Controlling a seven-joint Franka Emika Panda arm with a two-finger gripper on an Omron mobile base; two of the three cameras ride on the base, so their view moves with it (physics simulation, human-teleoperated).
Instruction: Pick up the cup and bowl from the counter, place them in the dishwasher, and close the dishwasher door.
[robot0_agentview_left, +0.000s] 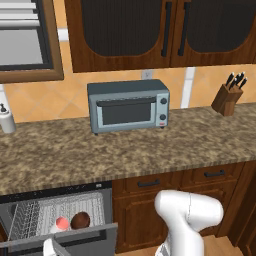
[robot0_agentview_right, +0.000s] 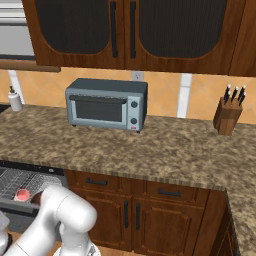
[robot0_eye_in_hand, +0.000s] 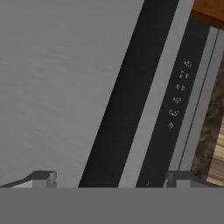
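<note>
The dishwasher (robot0_agentview_left: 55, 192) sits under the counter (robot0_agentview_left: 125, 150) at the lower left, its wire rack showing. In the rack stand the cup (robot0_agentview_left: 62, 223), pink inside, and the dark brown bowl (robot0_agentview_left: 80, 220) right beside it. The cup (robot0_agentview_right: 22, 195) also shows in the right base view, next to my arm. The dishwasher door (robot0_agentview_left: 65, 236) is partly open, its grey top edge in front of the rack. In the hand view the dishwasher door (robot0_eye_in_hand: 57, 87) is very near, with its black bar handle (robot0_eye_in_hand: 113, 109) and control strip (robot0_eye_in_hand: 175, 105) running diagonally. My gripper (robot0_eye_in_hand: 109, 181) is open and holds nothing, fingertips (robot0_eye_in_hand: 41, 178) wide apart either side of the handle.
A grey toaster oven (robot0_agentview_left: 128, 105) stands at the back of the counter. A knife block (robot0_agentview_left: 227, 97) is at the far right and a white dispenser bottle (robot0_agentview_left: 6, 119) at the far left. Dark wood cabinets (robot0_agentview_left: 150, 200) and drawers adjoin the dishwasher on its right.
</note>
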